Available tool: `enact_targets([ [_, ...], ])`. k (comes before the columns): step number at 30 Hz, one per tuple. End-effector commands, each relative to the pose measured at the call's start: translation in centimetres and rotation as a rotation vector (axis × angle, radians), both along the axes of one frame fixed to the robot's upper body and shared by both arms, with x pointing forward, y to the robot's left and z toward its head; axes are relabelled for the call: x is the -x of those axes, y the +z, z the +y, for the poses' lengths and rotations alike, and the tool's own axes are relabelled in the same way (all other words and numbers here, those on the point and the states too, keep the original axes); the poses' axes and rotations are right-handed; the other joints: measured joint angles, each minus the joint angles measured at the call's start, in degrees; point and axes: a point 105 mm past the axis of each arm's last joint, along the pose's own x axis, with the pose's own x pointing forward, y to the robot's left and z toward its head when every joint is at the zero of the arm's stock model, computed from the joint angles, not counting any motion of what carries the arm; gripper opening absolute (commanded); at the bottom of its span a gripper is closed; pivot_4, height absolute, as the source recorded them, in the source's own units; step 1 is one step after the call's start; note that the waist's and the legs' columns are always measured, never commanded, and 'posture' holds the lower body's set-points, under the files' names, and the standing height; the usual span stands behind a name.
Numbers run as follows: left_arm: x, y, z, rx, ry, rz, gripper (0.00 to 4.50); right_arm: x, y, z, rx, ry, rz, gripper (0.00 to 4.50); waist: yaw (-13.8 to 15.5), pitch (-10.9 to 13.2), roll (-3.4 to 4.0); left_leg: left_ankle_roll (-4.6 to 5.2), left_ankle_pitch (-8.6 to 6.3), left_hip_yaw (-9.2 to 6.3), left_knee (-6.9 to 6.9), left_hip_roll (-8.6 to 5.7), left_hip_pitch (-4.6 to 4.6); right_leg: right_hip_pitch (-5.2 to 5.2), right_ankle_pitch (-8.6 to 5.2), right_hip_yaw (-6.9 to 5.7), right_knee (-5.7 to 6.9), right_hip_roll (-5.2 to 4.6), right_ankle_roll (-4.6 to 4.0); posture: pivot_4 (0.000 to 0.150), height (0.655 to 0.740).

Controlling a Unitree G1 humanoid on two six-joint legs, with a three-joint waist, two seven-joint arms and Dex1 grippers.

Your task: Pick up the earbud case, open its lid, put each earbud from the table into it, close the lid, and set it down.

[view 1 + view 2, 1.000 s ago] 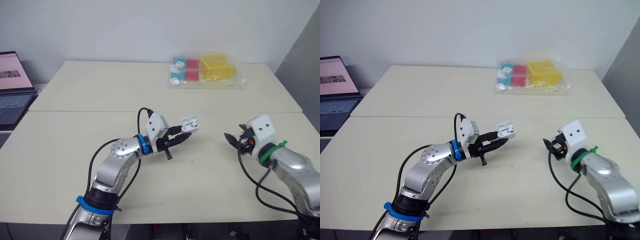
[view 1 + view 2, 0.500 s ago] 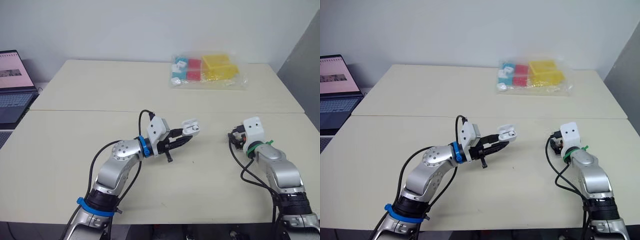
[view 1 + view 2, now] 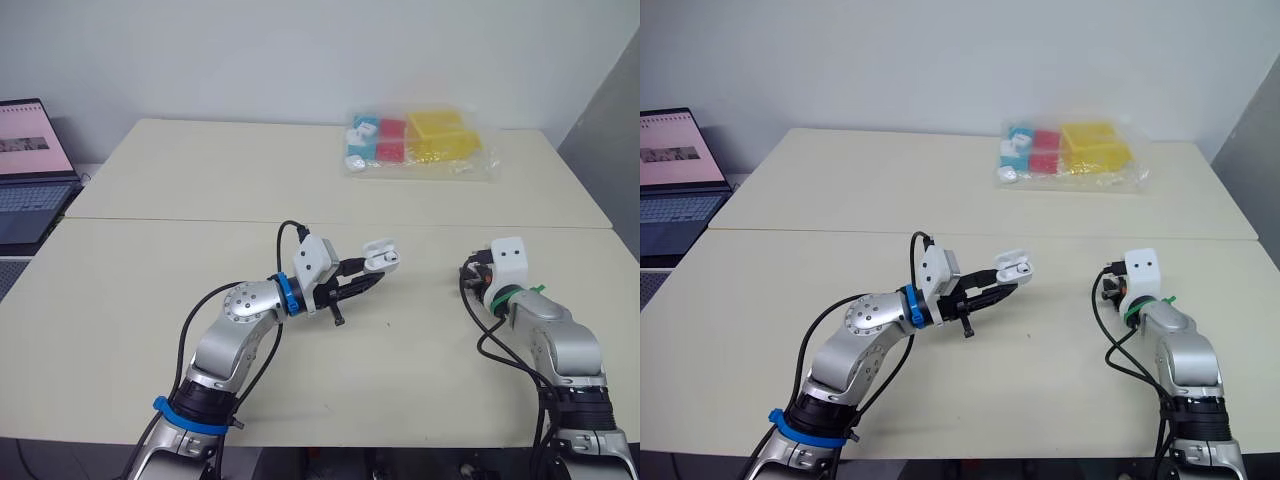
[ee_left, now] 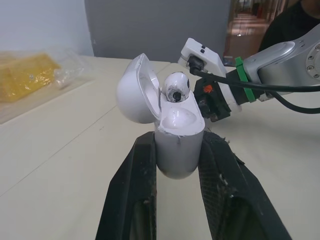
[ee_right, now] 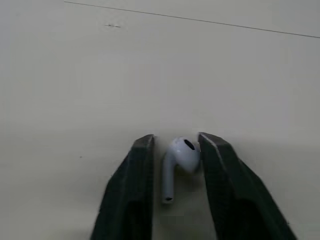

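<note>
Moved: right fingers (image 5: 131,190) have swung in since a second ago and now point down at the surface (image 3: 130,300); left fingers (image 4: 134,190) have kept their place.
Left fingers: clenched on the case (image 4: 177,160), held up above the surface.
Case: upright, lid (image 4: 136,92) tipped open, one earbud (image 4: 176,88) seated inside.
Right fingers: closing, one on each side of the loose earbud (image 5: 180,156); one touches its head, the other is just beside.
Loose earbud: lying on the surface.
</note>
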Motion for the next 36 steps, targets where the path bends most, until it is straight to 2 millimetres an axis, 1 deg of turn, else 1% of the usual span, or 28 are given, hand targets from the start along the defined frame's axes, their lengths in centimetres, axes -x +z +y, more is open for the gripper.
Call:
enact_targets([
  [1, 0.2, 1.1, -0.2, 0.009, -0.019, -0.05, 0.78, 0.6, -0.2, -0.5, -0.011, 0.008, 0.031, 0.44, 0.0, 0.0, 0.0, 0.0, 0.0, 0.0, 0.0, 0.0, 0.0, 0.0, 0.0, 0.0, 0.0, 0.0, 0.0, 0.15, 0.7287],
  [3, 0.2, 1.1, -0.2, 0.008, -0.019, -0.052, 0.78, 0.7, 0.0, -0.3, -0.012, 0.031, 0.033, 0.44, -0.03, 0.0, 0.0, 0.0, 0.0, 0.0, -0.01, 0.0, 0.0, 0.0, 0.0, 0.0, -0.02, 0.0, 0.0, 0.15, 0.7287],
  [6, 0.3, 1.1, -0.2, 0.008, -0.02, -0.052, 0.78, 1.4, 0.5, 1.2, -0.011, 0.155, 0.046, 0.44, -0.06, 0.0, 0.0, 0.0, 0.0, -0.01, -0.04, 0.02, 0.0, -0.02, -0.01, -0.02, -0.02, 0.03, -0.01, 0.15, 0.7287],
  [8, 0.4, 1.1, -0.2, 0.007, -0.02, -0.052, 0.78, 2.6, 1.1, 2.9, 0.009, 0.317, 0.06, 0.44, -0.12, 0.0, 0.01, 0.0, 0.0, -0.01, -0.04, 0.03, -0.02, -0.04, -0.01, -0.01, -0.04, 0.03, -0.01, 0.15, 0.7287],
  [9, 0.4, 1.1, -0.3, 0.006, -0.021, -0.051, 0.78, 3.5, 1.5, 3.7, 0.034, 0.419, 0.075, 0.44, -0.16, 0.01, 0.01, 0.0, 0.0, -0.01, -0.06, 0.02, -0.01, -0.03, -0.01, -0.02, -0.06, 0.03, 0.0, 0.15, 0.7287],
  [11, 0.6, 1.0, -0.3, 0.004, -0.024, -0.05, 0.78, 5.2, 1.9, 4.7, 0.083, 0.581, 0.11, 0.44, -0.16, 0.02, 0.02, 0.01, -0.01, -0.01, -0.06, 0.02, -0.02, -0.04, -0.01, 0.0, -0.08, 0.03, 0.0, 0.15, 0.7287],
  [14, 0.7, 1.0, -0.3, 0.004, -0.026, -0.048, 0.78, 7.0, 2.4, 5.2, 0.162, 0.753, 0.145, 0.44, -0.17, 0.04, 0.02, 0.01, -0.01, -0.03, -0.04, 0.02, -0.02, -0.02, -0.01, -0.03, -0.09, 0.03, 0.0, 0.15, 0.7287],
  [16, 0.8, 0.9, -0.3, 0.003, -0.026, -0.045, 0.78, 8.0, 2.8, 5.2, 0.26, 0.881, 0.131, 0.44, -0.2, 0.04, 0.02, 0.01, -0.01, -0.04, -0.03, 0.02, -0.01, -0.02, -0.01, -0.05, -0.1, 0.03, 0.0, 0.15, 0.7287],
  [17, 1.0, 0.8, -0.3, 0.0, -0.028, -0.043, 0.78, 8.9, 2.6, 5.0, 0.332, 0.969, 0.157, 0.44, -0.19, 0.05, 0.01, 0.01, -0.01, -0.02, -0.03, 0.01, 0.0, -0.02, -0.01, -0.04, -0.1, 0.03, 0.0, 0.15, 0.7287],
  [19, 1.3, 0.5, -0.2, -0.004, -0.03, -0.037, 0.78, 10.3, 2.0, 3.8, 0.48, 1.12, 0.245, 0.44, -0.17, 0.06, 0.06, 0.0, -0.01, -0.04, -0.03, 0.0, -0.01, -0.03, -0.01, -0.07, -0.12, 0.02, 0.01, 0.15, 0.7287],
  [20, 1.4, 0.4, -0.2, -0.006, -0.029, -0.033, 0.78, 10.6, 1.7, 3.1, 0.534, 1.164, 0.285, 0.44, -0.16, 0.07, 0.04, 0.0, -0.01, -0.02, -0.07, 0.01, 0.01, -0.01, -0.01, -0.07, -0.17, 0.02, 0.01, 0.15, 0.7287],
  [22, 1.7, 0.3, -0.1, -0.007, -0.026, -0.025, 0.78, 10.1, 1.7, 1.8, 0.616, 1.186, 0.309, 0.44, -0.25, 0.08, 0.03, 0.0, -0.01, -0.01, -0.05, 0.02, 0.0, -0.01, -0.01, -0.06, -0.2, 0.02, 0.01, 0.15, 0.7287],
  [23, 1.7, 0.2, -0.1, -0.007, -0.025, -0.023, 0.78, 9.9, 1.7, 1.5, 0.636, 1.193, 0.312, 0.44, -0.25, 0.09, 0.02, 0.0, -0.01, 0.01, -0.05, 0.02, 0.02, 0.01, -0.01, -0.04, -0.2, 0.02, 0.01, 0.15, 0.7287],
  [25, 1.9, 0.2, -0.1, -0.007, -0.023, -0.021, 0.78, 10.0, 1.7, 1.1, 0.62, 1.213, 0.35, 0.44, -0.25, 0.09, 0.02, 0.0, -0.01, 0.0, -0.03, 0.02, 0.02, 0.0, -0.01, -0.05, -0.17, 0.02, 0.01, 0.15, 0.7287],
  [28, 2.0, 0.1, 0.0, -0.01, -0.017, -0.014, 0.78, 10.4, 1.5, -0.2, 0.66, 1.287, 0.448, 0.44, -0.2, 0.1, 0.03, 0.0, 0.0, -0.02, -0.03, 0.03, 0.04, 0.0, -0.01, -0.06, -0.13, 0.03, 0.01, 0.15, 0.7287],
  [34, 2.1, 0.0, 0.0, -0.008, -0.008, -0.01, 0.78, 10.0, 1.0, -0.6, 0.669, 1.316, 0.502, 0.44, -0.16, 0.1, 0.03, -0.01, 0.0, -0.01, -0.02, 0.03, 0.04, 0.0, -0.01, -0.05, -0.12, 0.01, 0.0, 0.15, 0.7287],
  [36, 2.1, 0.0, 0.0, -0.007, -0.007, -0.009, 0.78, 9.4, 1.0, -0.6, 0.672, 1.302, 0.494, 0.44, -0.18, 0.1, 0.03, -0.01, 0.0, -0.01, -0.02, 0.02, 0.04, 0.0, -0.01, -0.05, -0.12, 0.01, 0.0, 0.15, 0.7287],
])
